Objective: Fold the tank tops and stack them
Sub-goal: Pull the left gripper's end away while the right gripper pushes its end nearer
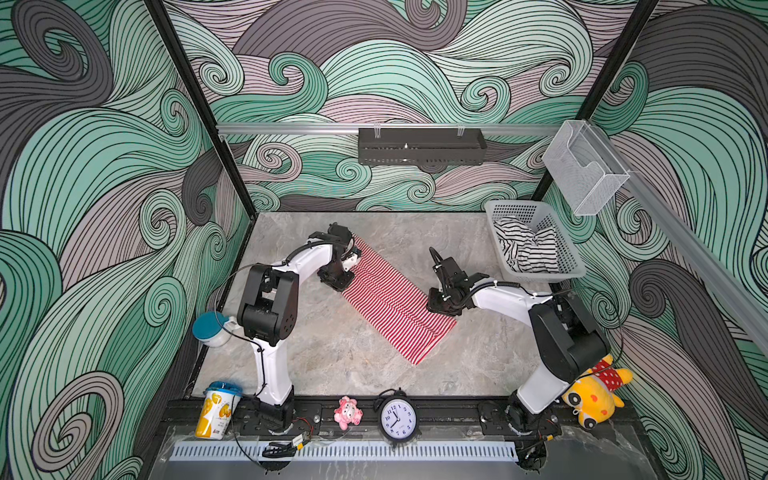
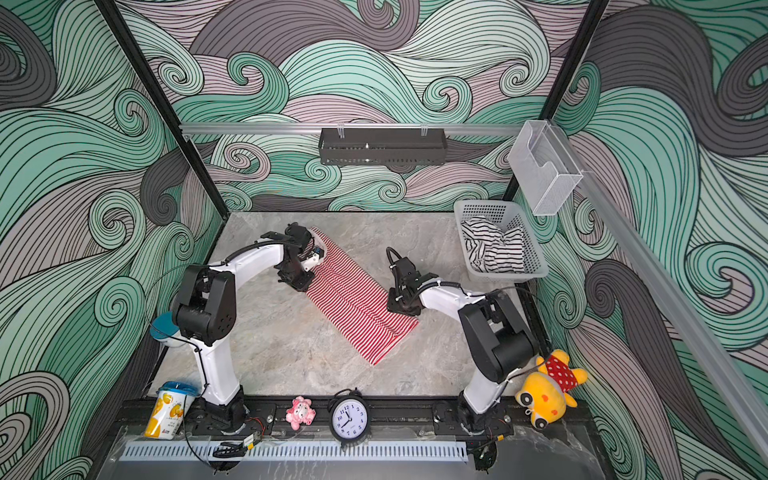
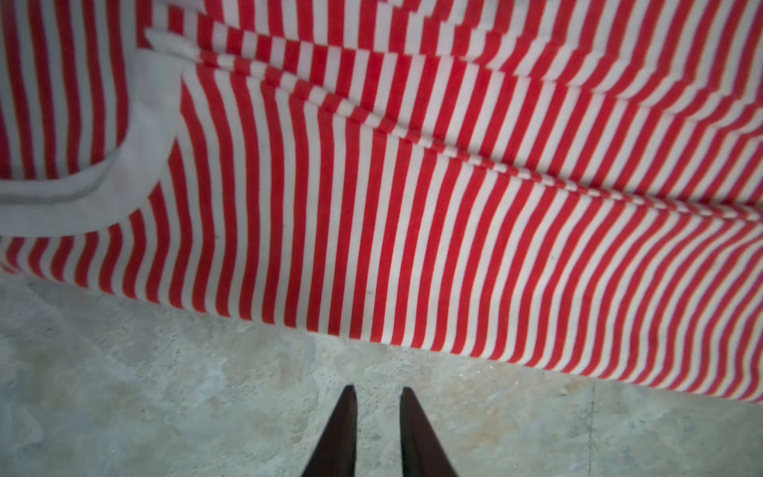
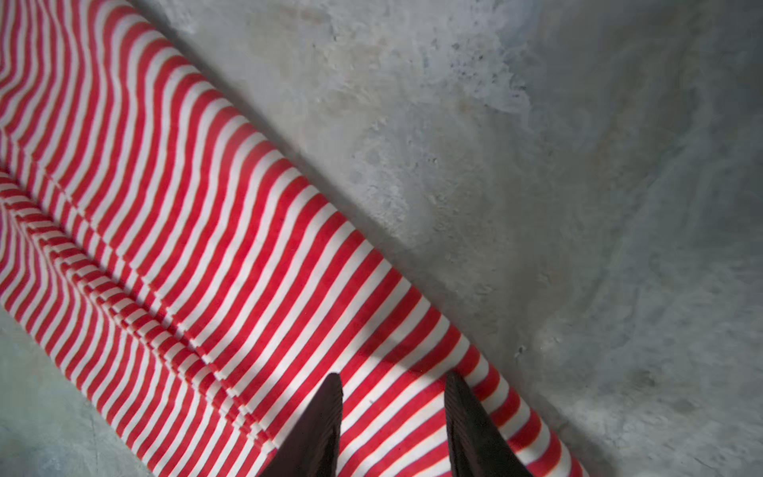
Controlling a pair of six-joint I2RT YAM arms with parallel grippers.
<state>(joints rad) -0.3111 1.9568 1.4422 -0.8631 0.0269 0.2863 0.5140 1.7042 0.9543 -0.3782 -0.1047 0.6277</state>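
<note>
The red-and-white striped tank top (image 1: 390,303) (image 2: 357,299) lies on the marble table as a long narrow strip, folded lengthwise and running diagonally. My left gripper (image 1: 340,284) (image 3: 377,390) sits at its far end just off the cloth edge (image 3: 413,206), over bare table. Its fingers stand slightly apart and hold nothing. My right gripper (image 1: 440,305) (image 4: 392,378) hovers over the strip's near right edge (image 4: 206,247), open and empty. The black-and-white striped tank top (image 1: 525,249) (image 2: 492,249) lies crumpled in the basket.
The white perforated basket (image 1: 519,210) stands at the back right of the table. Along the front rail are a printed cup (image 1: 216,409), a pink toy (image 1: 347,411), a clock (image 1: 397,417) and a yellow plush (image 1: 594,399). A teal-lidded container (image 1: 210,328) sits at the left.
</note>
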